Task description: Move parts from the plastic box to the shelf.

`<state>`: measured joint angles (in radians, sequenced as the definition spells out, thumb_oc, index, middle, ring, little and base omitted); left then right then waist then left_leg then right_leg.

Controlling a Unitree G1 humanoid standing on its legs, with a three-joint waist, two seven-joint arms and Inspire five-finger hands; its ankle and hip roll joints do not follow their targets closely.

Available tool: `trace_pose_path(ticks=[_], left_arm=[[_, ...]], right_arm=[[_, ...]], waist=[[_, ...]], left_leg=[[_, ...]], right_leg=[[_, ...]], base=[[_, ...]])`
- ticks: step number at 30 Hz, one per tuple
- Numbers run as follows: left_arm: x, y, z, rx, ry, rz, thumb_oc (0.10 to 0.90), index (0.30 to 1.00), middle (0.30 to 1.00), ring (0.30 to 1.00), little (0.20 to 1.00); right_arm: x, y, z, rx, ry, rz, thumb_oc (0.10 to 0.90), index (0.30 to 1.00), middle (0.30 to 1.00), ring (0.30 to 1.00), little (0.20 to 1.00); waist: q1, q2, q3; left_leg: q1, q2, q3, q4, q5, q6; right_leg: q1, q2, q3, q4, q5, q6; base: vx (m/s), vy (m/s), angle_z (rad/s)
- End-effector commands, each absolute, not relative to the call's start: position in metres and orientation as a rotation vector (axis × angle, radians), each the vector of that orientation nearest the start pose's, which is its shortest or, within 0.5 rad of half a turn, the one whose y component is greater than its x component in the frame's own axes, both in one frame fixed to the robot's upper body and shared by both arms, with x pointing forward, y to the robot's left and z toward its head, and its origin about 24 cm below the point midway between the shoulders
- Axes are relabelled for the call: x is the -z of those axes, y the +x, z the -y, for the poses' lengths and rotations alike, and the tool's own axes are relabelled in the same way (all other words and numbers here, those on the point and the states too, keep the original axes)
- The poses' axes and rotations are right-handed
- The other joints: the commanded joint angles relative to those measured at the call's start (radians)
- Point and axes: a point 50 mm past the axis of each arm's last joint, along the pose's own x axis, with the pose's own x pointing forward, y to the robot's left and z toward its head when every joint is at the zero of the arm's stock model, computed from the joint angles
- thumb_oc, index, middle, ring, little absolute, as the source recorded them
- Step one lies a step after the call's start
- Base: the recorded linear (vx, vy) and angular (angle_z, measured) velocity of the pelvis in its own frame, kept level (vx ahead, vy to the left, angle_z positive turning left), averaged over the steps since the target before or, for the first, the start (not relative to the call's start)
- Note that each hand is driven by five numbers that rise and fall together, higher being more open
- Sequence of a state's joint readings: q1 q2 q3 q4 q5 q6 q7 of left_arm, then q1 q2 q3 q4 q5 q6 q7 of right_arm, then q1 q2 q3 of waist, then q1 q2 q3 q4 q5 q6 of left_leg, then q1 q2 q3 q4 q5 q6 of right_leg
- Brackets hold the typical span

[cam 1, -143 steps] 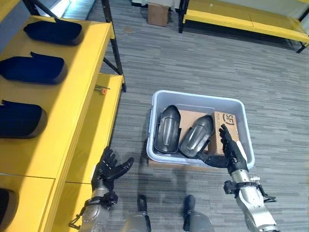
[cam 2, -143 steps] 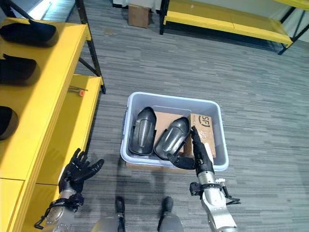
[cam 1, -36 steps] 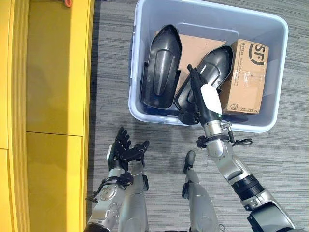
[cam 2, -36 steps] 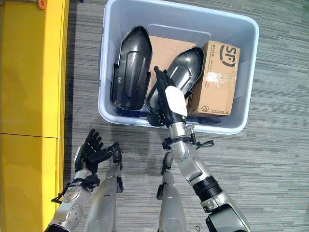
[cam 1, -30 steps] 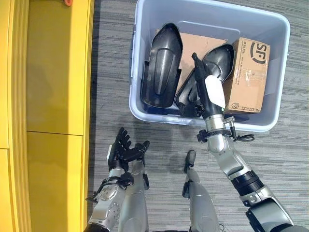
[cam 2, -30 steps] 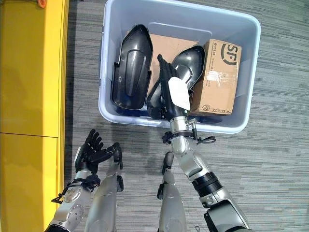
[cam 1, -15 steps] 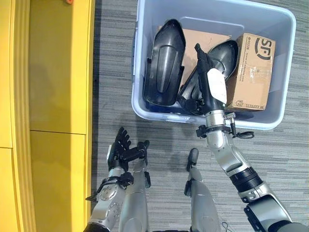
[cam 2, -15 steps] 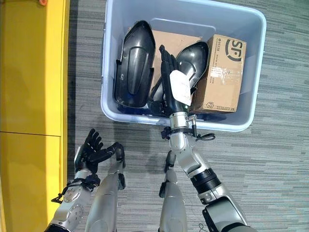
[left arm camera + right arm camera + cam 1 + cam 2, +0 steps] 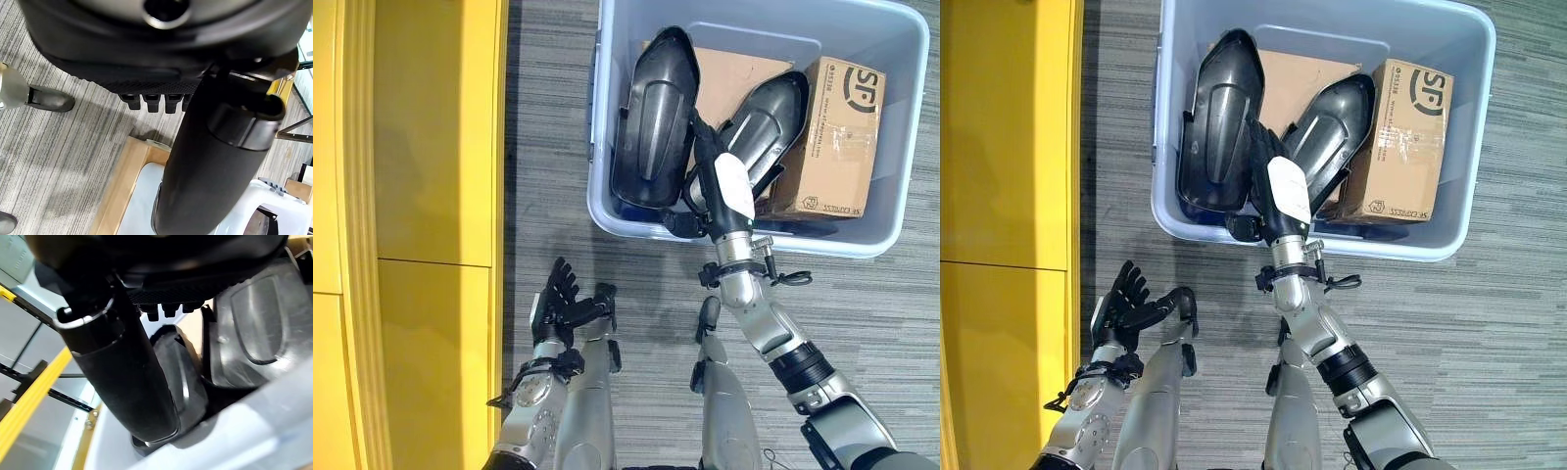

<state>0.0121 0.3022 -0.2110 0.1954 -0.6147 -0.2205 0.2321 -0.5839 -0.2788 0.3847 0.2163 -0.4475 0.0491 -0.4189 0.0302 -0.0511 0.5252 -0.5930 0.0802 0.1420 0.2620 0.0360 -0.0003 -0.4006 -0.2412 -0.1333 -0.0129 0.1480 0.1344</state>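
Note:
A pale blue plastic box [image 9: 822, 242] stands on a cardboard box and holds two black shell-shaped parts. The left part [image 9: 656, 113] lies lengthwise; the right part [image 9: 766, 125] leans toward a cardboard carton [image 9: 837, 137]. My right hand [image 9: 722, 191] reaches over the box's near rim, open, with straight fingers pointing into the gap between the two parts and lying against them. The right wrist view shows both parts, the nearer part [image 9: 254, 328] and the further part [image 9: 171, 374], just past the thumb [image 9: 122, 377]. My left hand [image 9: 556, 306] hangs open over the floor, holding nothing.
A yellow shelf [image 9: 431, 147] runs along the left side, its surface bare here. A flat cardboard sheet [image 9: 739, 70] lies under the parts inside the box. Grey striped carpet [image 9: 881, 333] surrounds the box.
My right hand has slid left, from on top of the right part to the gap between the two parts. The camera has tipped well down toward the box. The left hand has moved down and sideways.

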Motion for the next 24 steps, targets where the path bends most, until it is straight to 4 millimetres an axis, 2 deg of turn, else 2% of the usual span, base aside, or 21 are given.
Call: trace_pose_path(ticks=[1, 14, 24], left_arm=[[-0.032, 0.238, -0.195, -0.155, -0.253, 0.045, 0.900, 1.000, 1.000, 1.000, 1.000], [-0.035, 0.238, -0.193, -0.133, -0.253, 0.056, 0.900, 1.000, 1.000, 1.000, 1.000], [-0.034, 0.238, -0.189, -0.109, -0.249, 0.048, 0.900, 1.000, 1.000, 1.000, 1.000]], right_arm=[[-0.187, 0.327, 0.094, 0.129, -0.675, 0.716, 0.900, 1.000, 1.000, 1.000, 1.000], [-0.195, 0.345, 0.130, 0.376, -0.824, 0.689, 0.900, 1.000, 1.000, 1.000, 1.000], [-0.192, 0.347, 0.145, 0.474, -0.811, 0.649, 0.900, 1.000, 1.000, 1.000, 1.000]], waist=[[-0.012, 0.019, -0.005], [-0.011, 0.051, -0.005], [-0.021, 0.063, -0.005]], left_leg=[[-0.006, -0.034, -0.048, 0.115, -0.151, -0.002], [-0.051, -0.047, -0.038, 0.153, -0.174, 0.007], [-0.078, -0.046, -0.032, 0.170, -0.181, 0.010]], right_leg=[[0.024, -0.020, 0.066, 0.065, -0.033, 0.039], [-0.011, -0.030, 0.081, 0.075, -0.032, 0.041], [-0.039, -0.033, 0.089, 0.081, -0.031, 0.040]], base=[[0.01, 0.024, -0.03], [0.00, 0.006, -0.01], [0.00, 0.002, -0.01]])
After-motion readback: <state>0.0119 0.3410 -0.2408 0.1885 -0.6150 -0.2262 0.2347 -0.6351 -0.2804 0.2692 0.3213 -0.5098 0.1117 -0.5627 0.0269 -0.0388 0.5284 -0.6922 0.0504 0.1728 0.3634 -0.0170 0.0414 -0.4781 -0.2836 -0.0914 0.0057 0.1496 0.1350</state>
